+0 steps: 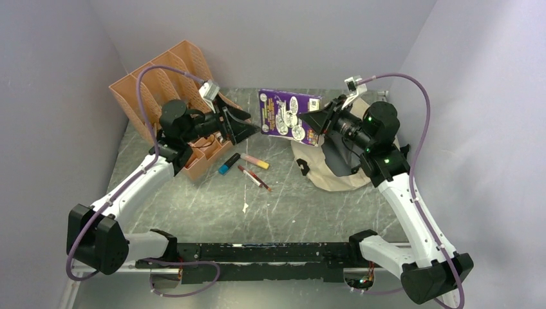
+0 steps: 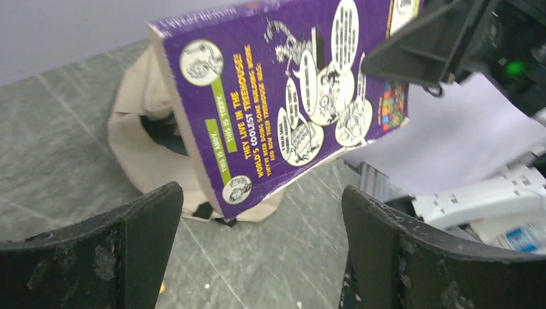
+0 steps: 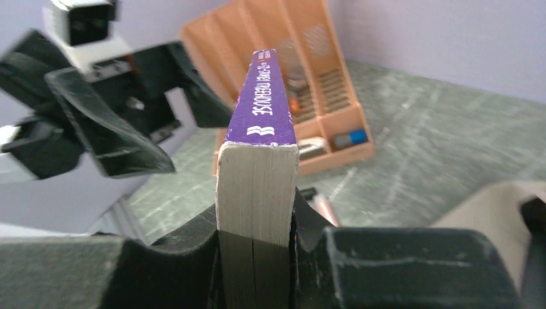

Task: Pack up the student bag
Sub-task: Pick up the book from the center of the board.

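Student bag (image 1: 340, 183) slumps beneath right gripper (image 1: 314, 122) pinching a purple book (image 1: 286, 112); left gripper (image 1: 248, 126) spread wide

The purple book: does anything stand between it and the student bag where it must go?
Nothing visible does. The purple book, gripped by the right pincer, hangs beside the student bag. The open left pincer is on the book's far side; the pens lie aside on the table. The right arm hides part of the bag.

Top view: high above near edge, looking down on grey marbled table (image 1: 290, 206). Left wrist: close, facing purple paperback book (image 2: 290, 96), beige fabric backpack (image 2: 138, 122) behind. Right wrist: nearest, sighting along book's edge. Book in all three.
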Robot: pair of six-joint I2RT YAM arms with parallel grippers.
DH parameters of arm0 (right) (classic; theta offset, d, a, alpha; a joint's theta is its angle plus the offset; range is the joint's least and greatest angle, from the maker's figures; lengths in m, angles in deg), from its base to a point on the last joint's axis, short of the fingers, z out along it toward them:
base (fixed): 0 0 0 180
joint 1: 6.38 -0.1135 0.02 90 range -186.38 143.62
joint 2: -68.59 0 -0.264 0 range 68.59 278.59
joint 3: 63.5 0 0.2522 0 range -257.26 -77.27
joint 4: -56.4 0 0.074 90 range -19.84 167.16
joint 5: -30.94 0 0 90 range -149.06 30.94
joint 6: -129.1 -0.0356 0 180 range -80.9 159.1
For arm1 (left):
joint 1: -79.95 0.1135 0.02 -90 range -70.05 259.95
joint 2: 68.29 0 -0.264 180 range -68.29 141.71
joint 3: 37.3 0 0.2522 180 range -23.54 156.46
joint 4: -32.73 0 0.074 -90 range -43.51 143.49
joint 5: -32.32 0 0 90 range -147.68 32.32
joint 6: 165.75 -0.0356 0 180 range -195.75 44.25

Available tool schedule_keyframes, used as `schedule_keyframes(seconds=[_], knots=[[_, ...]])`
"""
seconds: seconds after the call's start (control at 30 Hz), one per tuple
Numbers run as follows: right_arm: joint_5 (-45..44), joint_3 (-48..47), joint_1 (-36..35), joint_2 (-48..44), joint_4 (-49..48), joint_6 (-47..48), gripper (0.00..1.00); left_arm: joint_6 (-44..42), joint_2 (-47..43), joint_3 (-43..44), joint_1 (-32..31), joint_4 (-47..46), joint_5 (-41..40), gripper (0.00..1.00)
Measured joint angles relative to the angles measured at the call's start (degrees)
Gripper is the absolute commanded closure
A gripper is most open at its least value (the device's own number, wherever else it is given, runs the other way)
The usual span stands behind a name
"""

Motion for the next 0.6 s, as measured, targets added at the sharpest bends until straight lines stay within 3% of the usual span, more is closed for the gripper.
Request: schedule_keyframes(seconds=[0.23, 0.37, 0.6], knots=[[12.02, 3.3, 0.15, 0.46, -12.48, -7.5, 1.0, 2.19, 0.0, -1.86, 0.04, -5.97, 7.04, 0.03], [16.68, 3.69, 0.37, 1.49, -17.05, -10.93, 1.0, 3.48, 0.09, -1.95, 0.37, -9.22, 8.61, 0.09], [22.12, 3.69, 0.83, 3.26, -22.47, -16.46, 1.0, 12.35, 1.49, -4.98, 0.98, -25.24, 12.7, 0.12]])
